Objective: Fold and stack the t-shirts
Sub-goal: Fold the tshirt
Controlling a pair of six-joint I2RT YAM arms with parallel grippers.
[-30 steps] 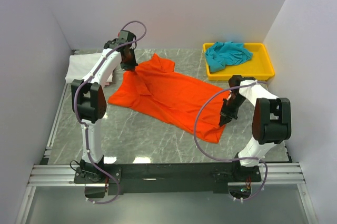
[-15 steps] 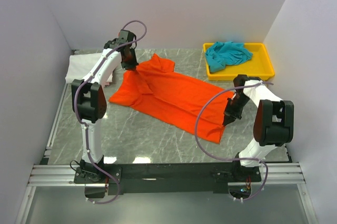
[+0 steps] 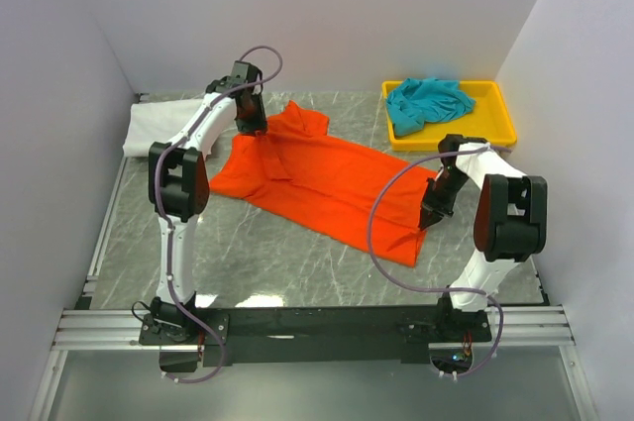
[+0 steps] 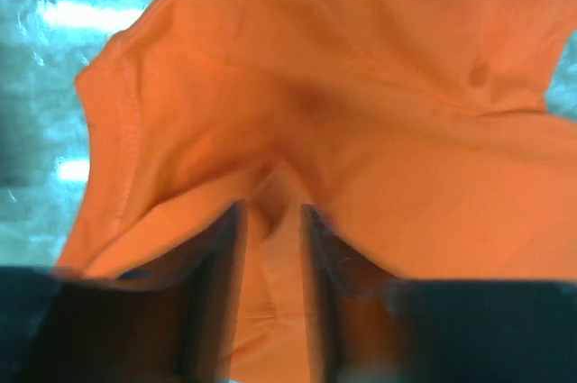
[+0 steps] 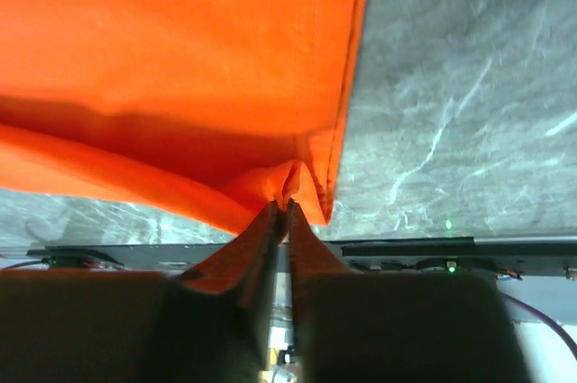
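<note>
The orange-red t-shirt [image 3: 327, 178] lies spread across the middle of the marble table, collar end at the far left. My left gripper [image 3: 253, 129] is above that collar end. In the left wrist view its jaws stand apart over the orange cloth [image 4: 361, 86], and a low fold runs between the left gripper [image 4: 272, 216] fingers. My right gripper [image 3: 428, 223] is at the shirt's near right hem. There its jaws are nearly together, with a pucker of orange cloth [image 5: 180, 59] pinched at the right gripper [image 5: 287, 207] tips. The teal t-shirt [image 3: 426, 102] is crumpled in the tray. The white t-shirt [image 3: 158, 124] lies at the far left.
The yellow tray [image 3: 500, 129] stands at the far right corner. White walls close the table on the left, back and right. Bare marble [image 3: 287, 253] runs between the orange shirt and the black rail at the near edge.
My left gripper's jaws have come apart at the collar, and that arm shifted slightly right. The right gripper drew the hem a little to the right, and the shirt lies much as before.
</note>
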